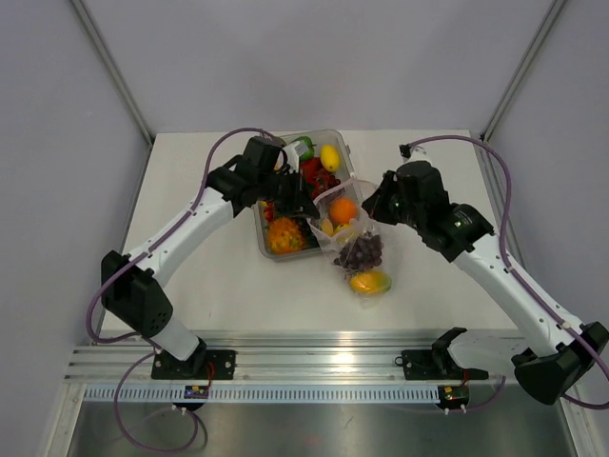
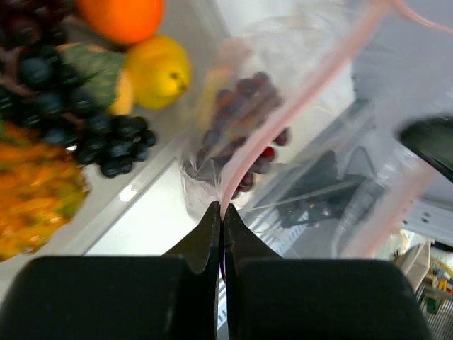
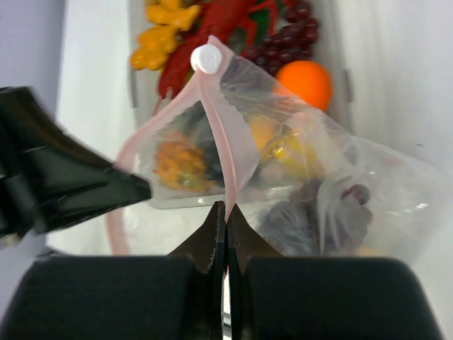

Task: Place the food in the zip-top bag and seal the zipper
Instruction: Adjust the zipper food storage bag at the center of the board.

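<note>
Two pincers are pressed together on the same pink strip, one at each end of the pouch's mouth. The left gripper has its fingers together with the zipper pinched at their tips. In its own wrist view the strip rises from that pinch and runs away up to the right. The right gripper is likewise clamped on the zipper, with no gap between its fingers. From there the strip climbs to a small white slider at the top, then loops down to the left toward the other arm's black fingers.

Between the two grips the zip-top bag hangs with its mouth held open and its lower end down on the table. It lies just right of the tray and overlaps that tray's right edge. Inside the crinkled plastic are purple grapes and, at the bottom end nearest the arm bases, a mango.

An orange shows right at the bag's mouth. It sits in the tray behind the bag.

The tray holds more food: a lemon and a green pepper at the far end, a red lobster-shaped toy, dark grapes, and a knobbly orange-yellow fruit at the near end.
</note>
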